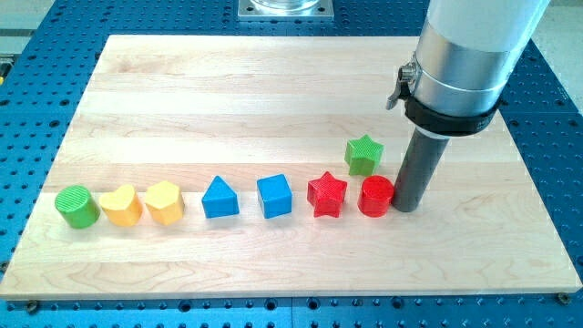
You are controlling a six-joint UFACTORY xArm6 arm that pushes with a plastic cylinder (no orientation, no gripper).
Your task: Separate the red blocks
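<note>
**Tip parked on the red cylinder's right flank, red star just beyond**

My tip (406, 208) stands at the view's right of the red cylinder (376, 197), touching it or very nearly; the angle hides the last sliver of gap, so I cannot say for sure that there is contact. The red star (327, 195) lies on the cylinder's far side, toward the view's left, just beside it and possibly touching. So tip, cylinder and star sit almost in one line running right to left across the tabletop (228, 91).

That line is what the next move turns on. A straight push leftward would likely drive the cylinder into the star and keep the pair together. To part them, I judge the tip would need to work round and press the cylinder toward the view's bottom or top, or come in between the two. The green star (364, 155) sits just above the pair, close to the cylinder, so an upward push risks knocking it.

There is no hand on this arm, only the rod, so nothing is spread, pressed together or pinching.

Count: two red blocks (star, cylinder); two blue, a triangular block (219, 198) and a cube (274, 196); two yellow, a heart (121, 205) and a hexagon (164, 202); two green, the star and a cylinder (76, 206) at far left. Eight in all.
</note>
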